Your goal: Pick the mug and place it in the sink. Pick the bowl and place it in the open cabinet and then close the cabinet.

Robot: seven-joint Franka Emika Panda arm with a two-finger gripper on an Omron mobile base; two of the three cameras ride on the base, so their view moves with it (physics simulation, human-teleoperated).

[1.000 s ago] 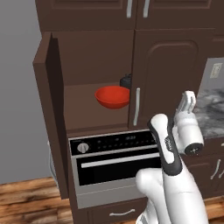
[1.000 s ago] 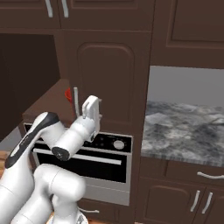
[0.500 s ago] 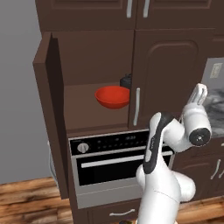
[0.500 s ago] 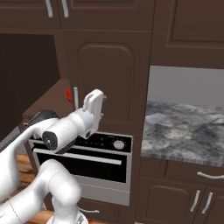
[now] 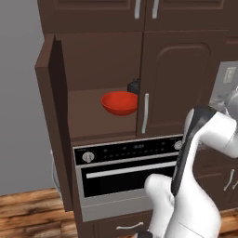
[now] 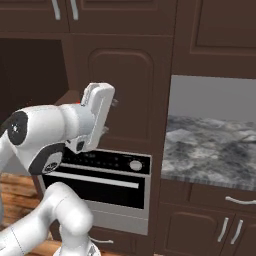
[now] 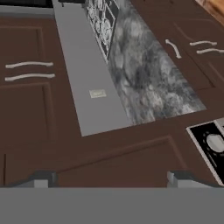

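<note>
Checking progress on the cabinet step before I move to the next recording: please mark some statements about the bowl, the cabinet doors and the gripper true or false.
1. The wide red bowl sits on the shelf inside the dark brown wooden cabinet. True.
2. Both cabinet doors are shut. False: the left door stands open.
3. The gripper holds the bowl. False: it is open and holds nothing.
4. A small dark object stands behind the bowl. True.

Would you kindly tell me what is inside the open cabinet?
The red bowl sits on the cabinet shelf, with a small dark object behind it. The closed right door hides the rest.
</note>
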